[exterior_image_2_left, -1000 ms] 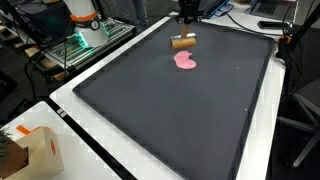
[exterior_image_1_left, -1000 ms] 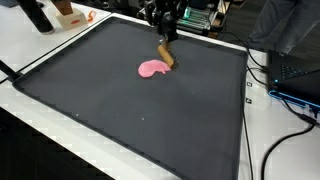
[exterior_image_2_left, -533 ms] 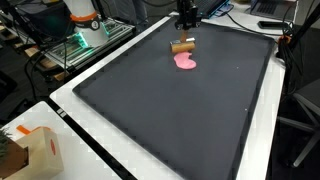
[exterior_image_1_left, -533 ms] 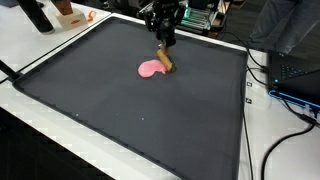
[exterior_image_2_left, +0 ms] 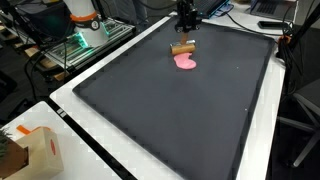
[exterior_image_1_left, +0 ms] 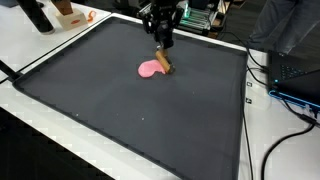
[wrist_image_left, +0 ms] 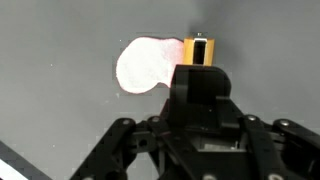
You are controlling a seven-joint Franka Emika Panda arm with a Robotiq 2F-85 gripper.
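One gripper (exterior_image_1_left: 163,40), one brown cylinder (exterior_image_1_left: 165,64), one pink flat piece (exterior_image_1_left: 151,69) — that's the count on the dark mat (exterior_image_1_left: 120,110). The gripper hangs above the far end of the mat, and in both exterior views the cylinder (exterior_image_2_left: 182,47) lies on its side just below the fingertips, with its handle held between them. The cylinder's handle sits between the fingers; how far they're spread or closed, I cannot tell, as the wrist view shows only the black body of the gripper.

In the wrist view, the cylinder (wrist_image_left: 199,50) shows side-on just beyond the gripper body, yellow-orange with a dark slot in its face. The pink piece (wrist_image_left: 145,66), a soft rounded blob shape, lies flat directly beside it, touching or nearly so, off to one side of the gripper's line.

Further from the gripper, in an exterior view, one cardboard box (exterior_image_2_left: 35,150) stands on the white table (exterior_image_2_left: 110,165) at the near corner, well apart from everything on the mat.
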